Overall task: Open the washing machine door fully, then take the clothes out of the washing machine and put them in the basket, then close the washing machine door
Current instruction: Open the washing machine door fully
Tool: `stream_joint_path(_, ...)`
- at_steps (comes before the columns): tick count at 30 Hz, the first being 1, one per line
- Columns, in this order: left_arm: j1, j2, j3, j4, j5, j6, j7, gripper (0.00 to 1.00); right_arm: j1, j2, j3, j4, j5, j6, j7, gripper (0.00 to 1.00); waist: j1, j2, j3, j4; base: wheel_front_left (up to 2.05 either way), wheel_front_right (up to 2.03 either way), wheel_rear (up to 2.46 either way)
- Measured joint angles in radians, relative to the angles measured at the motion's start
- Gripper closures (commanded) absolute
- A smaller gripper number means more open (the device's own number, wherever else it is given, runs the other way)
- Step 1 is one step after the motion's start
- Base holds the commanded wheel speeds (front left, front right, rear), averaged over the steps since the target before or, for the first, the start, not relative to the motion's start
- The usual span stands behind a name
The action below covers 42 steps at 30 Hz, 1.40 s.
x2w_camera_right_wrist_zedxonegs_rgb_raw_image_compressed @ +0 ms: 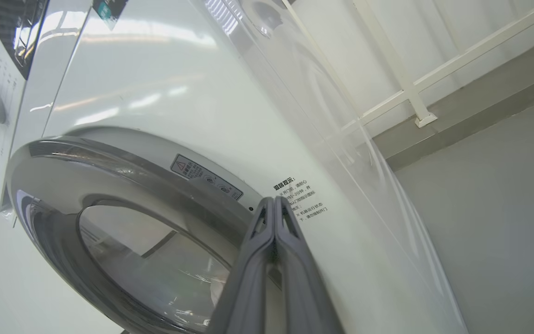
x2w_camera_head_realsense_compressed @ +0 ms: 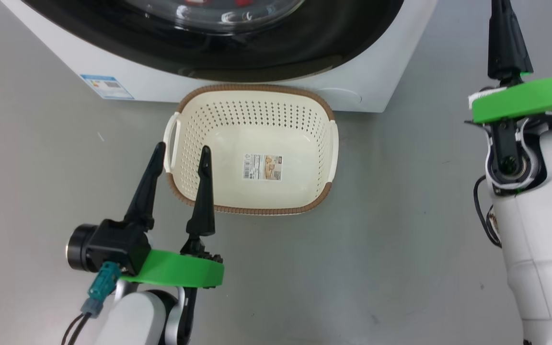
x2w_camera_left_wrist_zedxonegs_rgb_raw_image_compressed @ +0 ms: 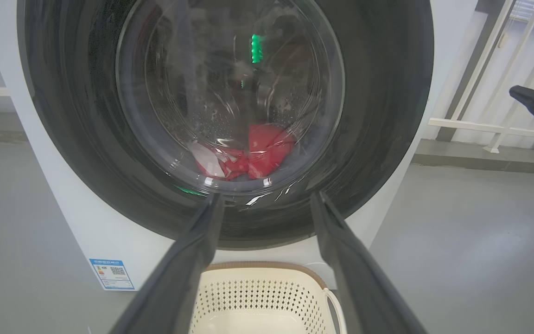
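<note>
Evidently the opening step is in hand: the washing machine door [x2w_camera_left_wrist_zedxonegs_rgb_raw_image_compressed: 230, 102] sits shut, the clothes [x2w_camera_left_wrist_zedxonegs_rgb_raw_image_compressed: 257, 157] lying behind its glass, beyond the tips of the left fingers [x2w_camera_head_realsense_compressed: 204, 165], which stand apart with the basket [x2w_camera_head_realsense_compressed: 257, 88] below and between them. The right fingers [x2w_camera_right_wrist_zedxonegs_rgb_raw_image_compressed: 274, 200], pressed together on nothing, point just beside the door's rim. Next, I judge, they must catch that rim and swing it wide.
</note>
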Motion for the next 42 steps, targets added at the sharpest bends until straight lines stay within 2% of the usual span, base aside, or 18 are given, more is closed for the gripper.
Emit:
stream_joint_path(11, -0.009, 0.003, -0.01, -0.033, 0.012, 0.008, 0.0, 0.0, -0.14, -0.004, 0.004, 0.052, 0.265, 0.0, 0.154, 1.0, 0.0, 0.0, 0.06, 0.011, 0.0, 0.0, 0.0)
stream_joint_path(18, -0.012, 0.004, -0.017, -0.038, 0.015, 0.009, 0.0, 0.0, -0.221, -0.004, -0.025, 0.083, 0.381, 0.0, 0.28, 1.0, 0.0, 0.0, 0.091, 0.023, 0.0, 0.0, 0.0)
stream_joint_path(32, -0.029, 0.008, -0.024, -0.042, 0.015, 0.018, 0.0, 0.0, -0.371, -0.008, -0.072, 0.219, 0.447, 0.0, 0.515, 1.0, 0.0, 0.0, 0.129, 0.044, 0.0, 0.0, 0.0)
stream_joint_path(42, -0.047, 0.007, -0.031, -0.043, 0.015, 0.021, -0.001, 0.0, -0.484, -0.01, -0.086, 0.328, 0.431, 0.0, 0.561, 1.0, 0.0, 0.0, 0.157, 0.067, 0.0, 0.0, 0.0)
